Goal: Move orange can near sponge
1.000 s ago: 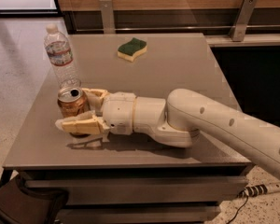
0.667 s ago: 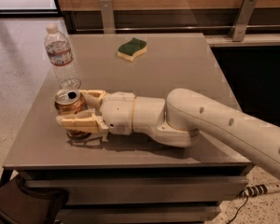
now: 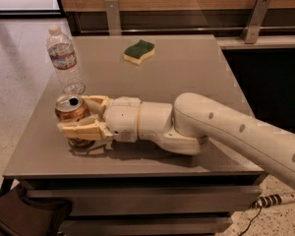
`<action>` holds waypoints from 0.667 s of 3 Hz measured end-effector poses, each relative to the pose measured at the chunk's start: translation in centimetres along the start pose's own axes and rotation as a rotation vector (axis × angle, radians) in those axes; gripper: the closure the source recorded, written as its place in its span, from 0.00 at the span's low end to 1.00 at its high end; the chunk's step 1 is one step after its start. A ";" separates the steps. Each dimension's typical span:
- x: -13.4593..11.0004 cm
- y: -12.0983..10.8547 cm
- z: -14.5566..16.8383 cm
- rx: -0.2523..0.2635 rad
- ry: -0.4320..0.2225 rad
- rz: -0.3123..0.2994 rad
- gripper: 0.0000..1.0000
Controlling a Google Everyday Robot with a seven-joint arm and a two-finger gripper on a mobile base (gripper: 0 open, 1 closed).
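Note:
The orange can point(image 3: 69, 111) stands upright near the left front of the grey table point(image 3: 187, 68), silver top showing. My gripper point(image 3: 73, 114) reaches in from the right, and its two tan fingers point(image 3: 83, 130) close against the can's sides, one behind and one in front. The can still rests on the table. The sponge point(image 3: 139, 51), green on top with yellow foam below, lies at the far middle of the table, well away from the can.
A clear plastic water bottle point(image 3: 65, 60) stands just behind the can, close to the far finger. My white arm point(image 3: 236, 132) crosses the right front of the table. A wooden wall with metal brackets point(image 3: 255, 18) runs behind. A power strip point(image 3: 280, 199) lies on the floor at the right.
The near finger has closed in toward the can, and the gripper now clamps it. The can has shifted slightly left; the bottle and sponge stay where they were.

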State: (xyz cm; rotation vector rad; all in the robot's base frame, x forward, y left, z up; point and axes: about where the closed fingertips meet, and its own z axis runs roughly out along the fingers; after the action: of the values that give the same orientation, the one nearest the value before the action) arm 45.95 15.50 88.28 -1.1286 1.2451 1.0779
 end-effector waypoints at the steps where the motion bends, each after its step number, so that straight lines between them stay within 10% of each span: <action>1: 0.0 0.0 0.0 0.000 0.000 0.000 1.00; 2: -0.5 -2.3 -1.1 0.017 -0.017 0.010 1.00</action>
State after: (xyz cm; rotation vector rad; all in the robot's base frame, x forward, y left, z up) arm 48.01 14.08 88.86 -1.0993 1.2455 1.0807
